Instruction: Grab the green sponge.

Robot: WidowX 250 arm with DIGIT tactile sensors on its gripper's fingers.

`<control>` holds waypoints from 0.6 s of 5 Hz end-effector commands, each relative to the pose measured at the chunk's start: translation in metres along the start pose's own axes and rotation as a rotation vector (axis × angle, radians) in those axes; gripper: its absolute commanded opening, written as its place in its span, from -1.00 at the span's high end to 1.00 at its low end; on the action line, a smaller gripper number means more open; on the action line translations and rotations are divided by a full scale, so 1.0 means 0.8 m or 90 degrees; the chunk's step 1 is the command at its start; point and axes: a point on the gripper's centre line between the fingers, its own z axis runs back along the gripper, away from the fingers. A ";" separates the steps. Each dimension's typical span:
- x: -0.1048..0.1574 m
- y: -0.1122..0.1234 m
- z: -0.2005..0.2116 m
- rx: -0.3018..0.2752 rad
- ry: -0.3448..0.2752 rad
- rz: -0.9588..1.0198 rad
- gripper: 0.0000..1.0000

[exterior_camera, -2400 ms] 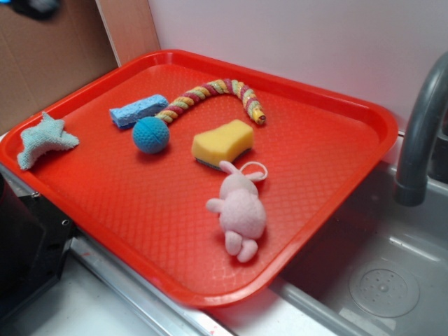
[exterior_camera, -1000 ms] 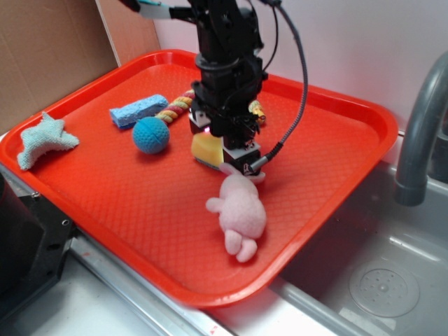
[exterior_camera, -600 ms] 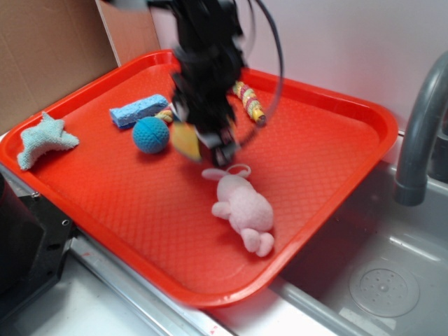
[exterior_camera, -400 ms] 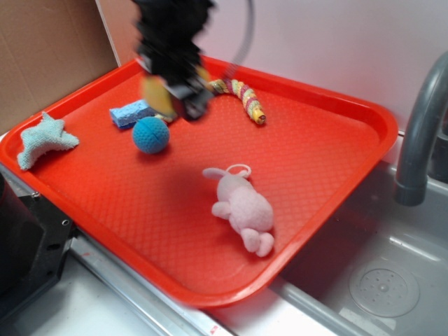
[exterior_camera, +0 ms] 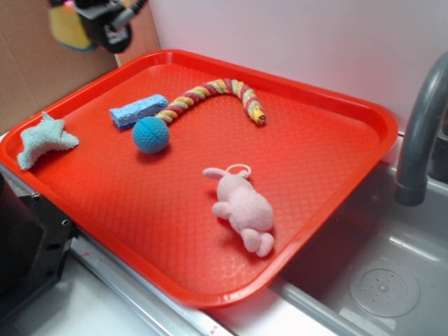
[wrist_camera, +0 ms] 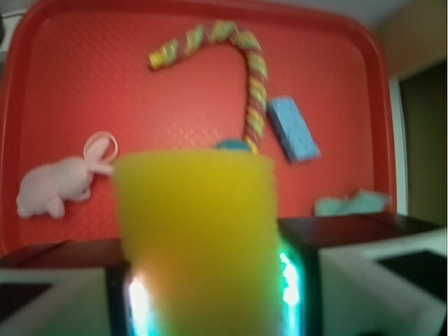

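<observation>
The green sponge [exterior_camera: 68, 28], a yellow foam block, hangs in the air at the top left of the exterior view, above the tray's far-left corner. My gripper [exterior_camera: 87, 24] is shut on it and is mostly cut off by the frame edge. In the wrist view the green sponge [wrist_camera: 196, 238] fills the lower middle, its yellow face toward the camera, squeezed between my two dark fingers [wrist_camera: 302, 280]. My gripper [wrist_camera: 210, 294] holds it high above the red tray [wrist_camera: 63, 84]. The sponge's dark scouring face shows as a thin edge along its underside in the exterior view.
On the red tray [exterior_camera: 329, 147] lie a light-blue flat sponge [exterior_camera: 138, 110], a blue ball [exterior_camera: 150, 134], a braided rope toy [exterior_camera: 213, 89], a pink plush rabbit [exterior_camera: 241, 206] and a teal star toy [exterior_camera: 43, 140]. A grey faucet [exterior_camera: 420, 133] and sink stand at the right.
My gripper closed on the sponge, lifted it off the tray and carried it up and to the far left. The pink rabbit was nudged and turned slightly.
</observation>
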 end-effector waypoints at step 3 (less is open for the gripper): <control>-0.012 0.032 0.003 -0.100 -0.010 0.204 1.00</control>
